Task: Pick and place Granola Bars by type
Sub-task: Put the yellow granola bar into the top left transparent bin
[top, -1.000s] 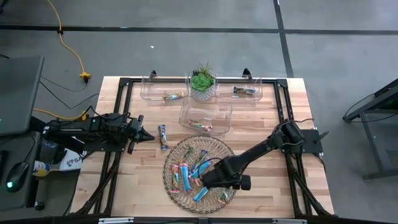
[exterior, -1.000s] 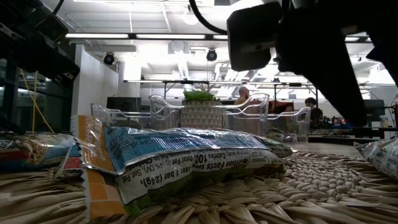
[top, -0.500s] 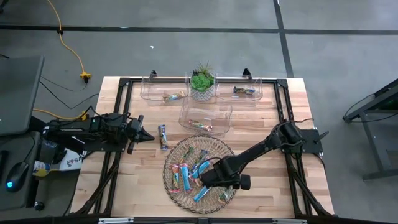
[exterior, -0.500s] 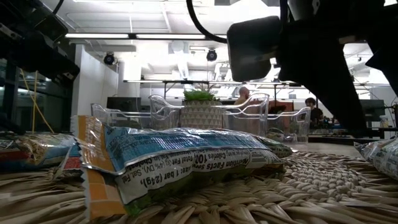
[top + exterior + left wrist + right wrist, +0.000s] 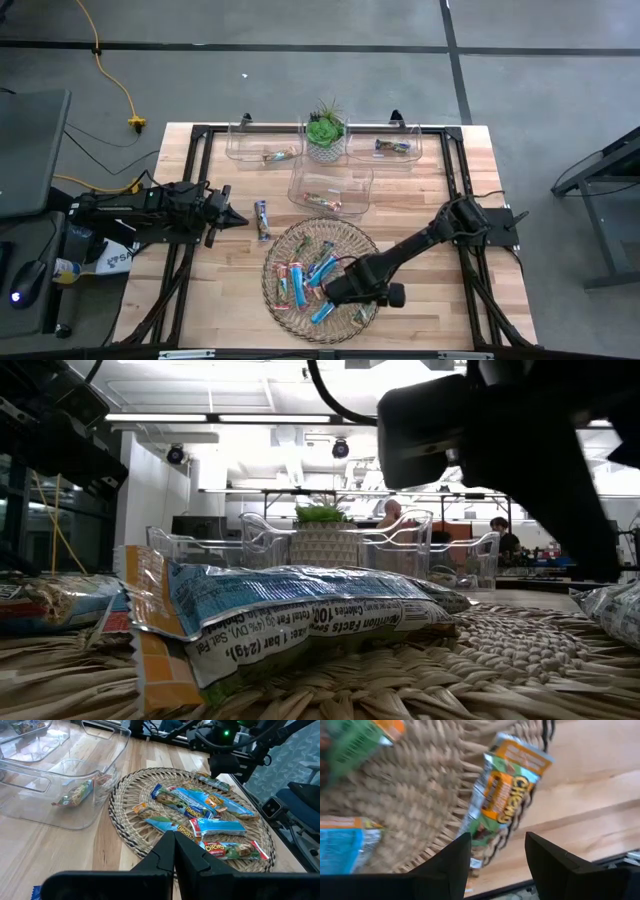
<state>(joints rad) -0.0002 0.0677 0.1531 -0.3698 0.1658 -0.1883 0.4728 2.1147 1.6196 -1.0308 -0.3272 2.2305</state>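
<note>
The right arm's end effector (image 5: 345,292) hangs low over the near right part of the round woven wicker tray (image 5: 285,243), its two dark fingers (image 5: 451,865) spread well apart and holding nothing. Directly ahead of it, in the gap between those fingers, lies a green and orange wrapped granola bar (image 5: 502,797) at the tray's edge, one end reaching out over the rim toward the pale wooden bench (image 5: 430,310). Its long axis runs away from the end effector, roughly in line with the reach, so the fingers stand either side of its narrow width. That looks like a workable line for closing on it.

The remaining wrapped granola bars, blue and orange-red (image 5: 300,280), lie scattered across the tray's middle. One more lies on the bench just beside the tray's far left edge.

The left arm's end effector (image 5: 238,219) waits over the bench left of the tray, fingers pressed together and empty, farther from the green bar than the right.
</note>
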